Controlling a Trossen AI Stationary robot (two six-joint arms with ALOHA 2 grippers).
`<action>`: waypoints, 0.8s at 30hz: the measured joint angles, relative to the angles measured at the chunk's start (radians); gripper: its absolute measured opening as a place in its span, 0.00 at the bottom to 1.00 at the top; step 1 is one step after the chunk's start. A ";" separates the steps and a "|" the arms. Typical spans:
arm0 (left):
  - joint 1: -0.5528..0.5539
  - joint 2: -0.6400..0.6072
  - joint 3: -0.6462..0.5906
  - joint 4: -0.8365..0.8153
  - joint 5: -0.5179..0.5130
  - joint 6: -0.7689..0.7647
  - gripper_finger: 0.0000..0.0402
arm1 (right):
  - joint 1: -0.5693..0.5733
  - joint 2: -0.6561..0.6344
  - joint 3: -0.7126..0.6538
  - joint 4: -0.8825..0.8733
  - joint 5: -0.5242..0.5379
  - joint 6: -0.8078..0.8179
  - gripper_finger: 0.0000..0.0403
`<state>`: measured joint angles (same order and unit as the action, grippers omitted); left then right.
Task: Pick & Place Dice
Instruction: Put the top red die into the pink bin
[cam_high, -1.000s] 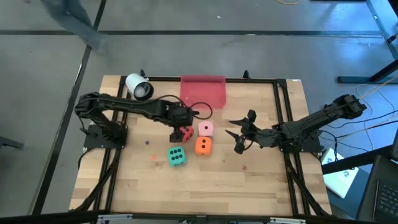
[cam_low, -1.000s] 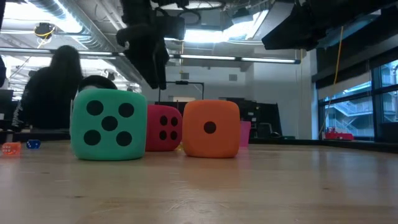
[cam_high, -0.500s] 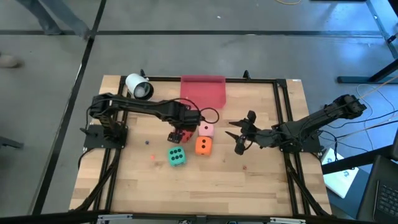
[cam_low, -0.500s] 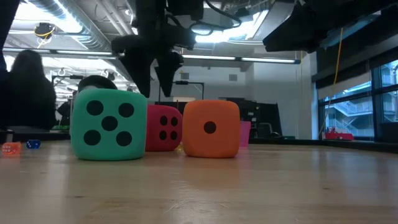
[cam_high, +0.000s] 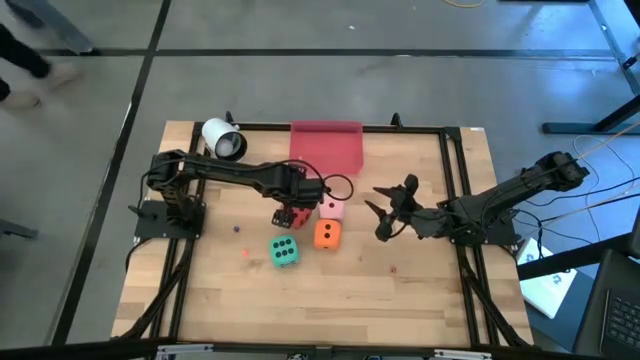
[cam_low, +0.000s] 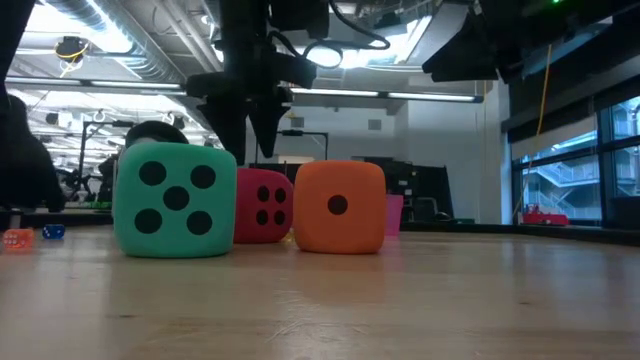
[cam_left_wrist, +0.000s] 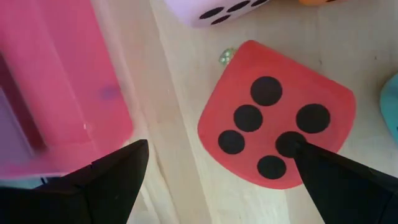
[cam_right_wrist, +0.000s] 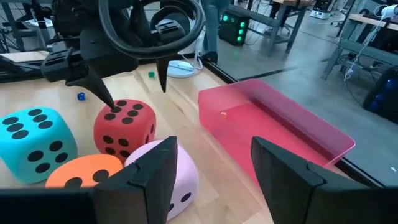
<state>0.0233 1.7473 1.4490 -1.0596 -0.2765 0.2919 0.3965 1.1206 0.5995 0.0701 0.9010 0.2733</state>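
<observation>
Four dice sit close together mid-table: the red die (cam_high: 299, 214) (cam_left_wrist: 277, 140), six pips up, the light pink die (cam_high: 332, 208) (cam_right_wrist: 168, 171), the orange die (cam_high: 326, 234) (cam_low: 338, 207) and the green die (cam_high: 284, 251) (cam_low: 175, 200). Each rests flat on the wood. My left gripper (cam_high: 290, 212) (cam_left_wrist: 219, 144) is open and points down just above the red die. One finger is over the die's top and the other is over the table toward the tray. My right gripper (cam_high: 378, 212) (cam_right_wrist: 214, 149) is open and hovers right of the dice, facing them.
The pink tray (cam_high: 326, 146) (cam_right_wrist: 273, 124) lies at the far edge, just beyond the dice. A white cylinder (cam_high: 222, 139) lies at the far left corner. Small coloured bits (cam_high: 244, 252) dot the wood left of the green die. Bare wood spreads along the near side.
My left gripper has come down over the red die and shifted slightly right. In the low view it now shows two separate fingers where one dark mass showed before. The dice have stayed where they were.
</observation>
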 joint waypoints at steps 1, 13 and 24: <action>0.003 0.000 0.000 -0.008 0.009 -0.011 0.99 | 0.000 0.000 0.000 0.000 0.000 0.000 0.51; -0.046 0.000 0.000 -0.032 0.092 0.119 0.99 | 0.000 0.000 0.000 -0.004 -0.004 0.000 0.51; -0.034 0.008 -0.004 0.039 0.119 0.217 0.99 | 0.000 0.000 0.000 -0.004 -0.017 0.005 0.51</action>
<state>-0.0109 1.7554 1.4447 -1.0203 -0.1573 0.5087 0.3964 1.1206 0.5995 0.0666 0.8843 0.2779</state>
